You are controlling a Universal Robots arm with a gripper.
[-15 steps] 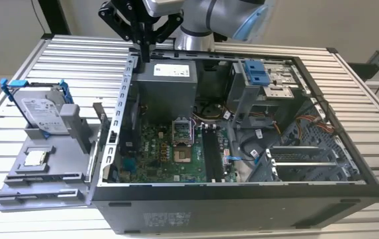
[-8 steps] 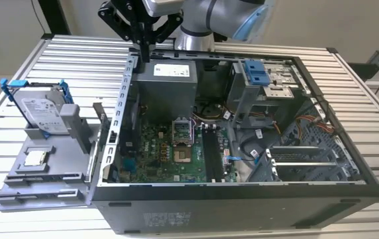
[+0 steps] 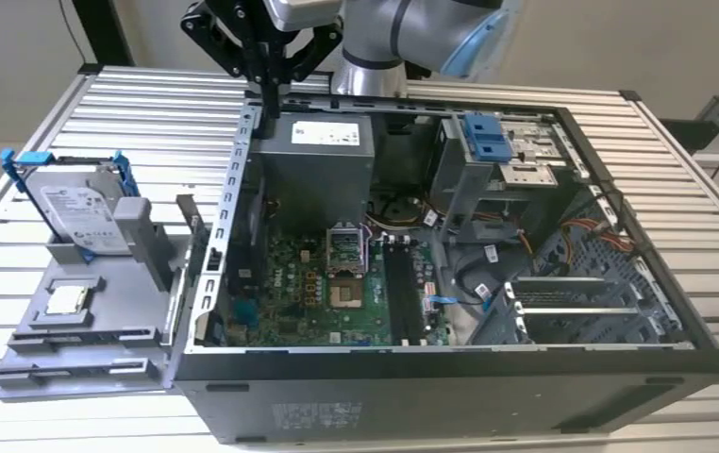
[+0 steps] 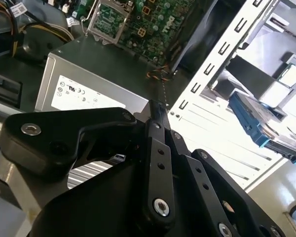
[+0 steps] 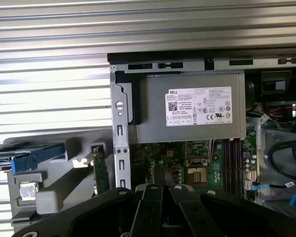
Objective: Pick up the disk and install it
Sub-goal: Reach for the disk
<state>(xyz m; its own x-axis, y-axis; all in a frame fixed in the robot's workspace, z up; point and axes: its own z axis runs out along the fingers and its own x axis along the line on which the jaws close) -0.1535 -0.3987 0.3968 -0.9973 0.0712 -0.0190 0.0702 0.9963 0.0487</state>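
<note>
Upright disk point(image 3: 76, 212), well apart from the end effector point(image 3: 264, 91)

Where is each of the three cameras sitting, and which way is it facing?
Exterior view: off the arm, high, looking down into the open computer case on the slatted table; arm and shut gripper above its edge.
Second wrist view: on the wrist, looking along the gripper toward the power supply.
First wrist view: on the wrist, looking past the gripper at the power supply.
All three show the disk, outside the case.
</note>
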